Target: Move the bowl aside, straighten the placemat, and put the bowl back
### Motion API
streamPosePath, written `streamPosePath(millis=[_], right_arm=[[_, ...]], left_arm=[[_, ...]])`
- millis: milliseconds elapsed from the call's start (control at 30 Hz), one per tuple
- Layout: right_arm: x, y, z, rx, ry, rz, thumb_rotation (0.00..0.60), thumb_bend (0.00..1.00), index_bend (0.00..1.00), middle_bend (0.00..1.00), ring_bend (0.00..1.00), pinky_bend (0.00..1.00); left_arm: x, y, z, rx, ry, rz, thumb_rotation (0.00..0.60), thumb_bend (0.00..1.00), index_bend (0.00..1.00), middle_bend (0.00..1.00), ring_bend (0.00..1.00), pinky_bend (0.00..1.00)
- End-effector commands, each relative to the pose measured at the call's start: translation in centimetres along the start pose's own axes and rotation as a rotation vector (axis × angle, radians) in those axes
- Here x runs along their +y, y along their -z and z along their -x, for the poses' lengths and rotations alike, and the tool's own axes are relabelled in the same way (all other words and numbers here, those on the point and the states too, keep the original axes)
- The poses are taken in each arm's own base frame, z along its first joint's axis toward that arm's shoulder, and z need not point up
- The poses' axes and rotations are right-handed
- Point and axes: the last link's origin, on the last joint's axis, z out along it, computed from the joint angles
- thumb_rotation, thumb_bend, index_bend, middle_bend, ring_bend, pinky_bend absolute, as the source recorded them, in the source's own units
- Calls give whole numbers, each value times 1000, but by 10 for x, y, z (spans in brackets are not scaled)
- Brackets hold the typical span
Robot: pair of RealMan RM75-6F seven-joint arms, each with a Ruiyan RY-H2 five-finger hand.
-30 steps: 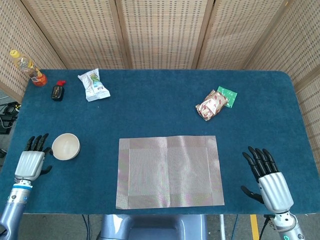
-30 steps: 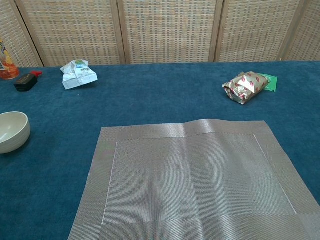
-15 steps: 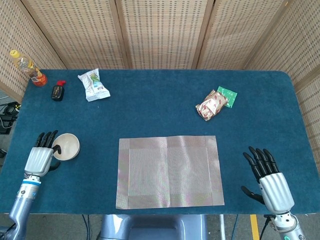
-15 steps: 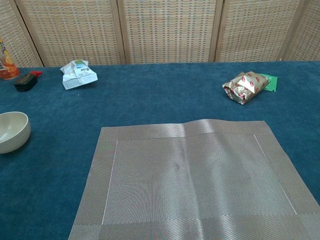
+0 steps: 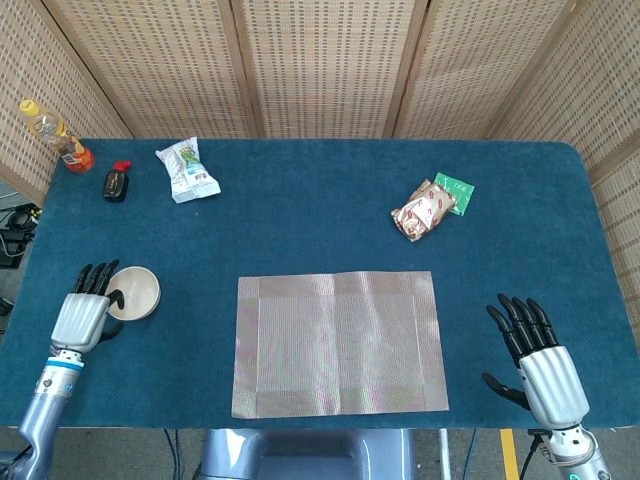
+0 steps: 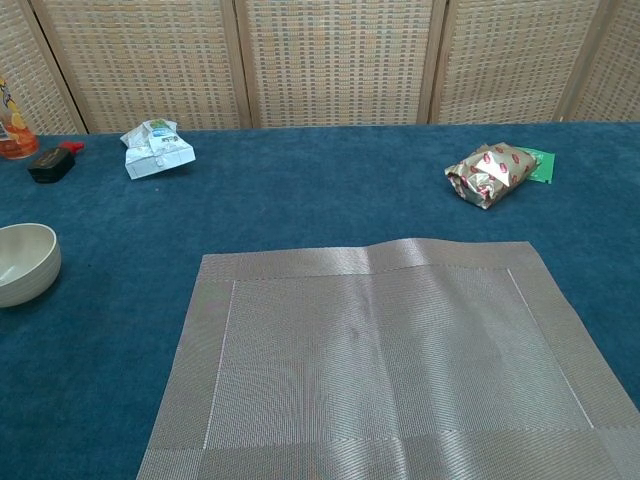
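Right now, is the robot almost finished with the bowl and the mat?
No, only just begun. The small cream bowl still sits aside on the blue table, and the grey woven placemat lies square and bare. The left hand is at the bowl's rim, though a grip isn't clear. The right hand rests open. Still to come: putting the bowl on the placemat.

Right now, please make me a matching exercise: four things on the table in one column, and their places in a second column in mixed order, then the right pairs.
Things:
1. bowl
2. placemat
3. white packet
4. foil packet

Places:
A. far left part of the table, beside a small black object
B. near edge, in the middle
C. right part, lying partly on a green packet
D. left side, next to the left hand

Pairs: 1-D, 2-B, 3-A, 4-C
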Motion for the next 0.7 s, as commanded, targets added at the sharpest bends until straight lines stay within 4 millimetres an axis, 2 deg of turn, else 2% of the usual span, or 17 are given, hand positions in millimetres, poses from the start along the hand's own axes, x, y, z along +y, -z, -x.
streamPosePath(millis=[33,233,500,700], right_arm=[[0,0,0,-1,0,-1,600,211,28,0,0,0],[0,0,1,-6,-1,-1,600,211,28,0,0,0],[0,0,1,-6,-4,0,600,211,28,0,0,0],[-1,1,1,-8,-4,-4,600,211,28,0,0,0]], left_arm=[[3,-3,2,-1,-6,-1,600,218,550,0,0,0],[11,-10,5,9,-21,8,600,239,581,0,0,0],[18,-10,7,15,-22,20,600,462,607,0,0,0],[17,-8,7,19,-21,22,600,524,625,0,0,0]])
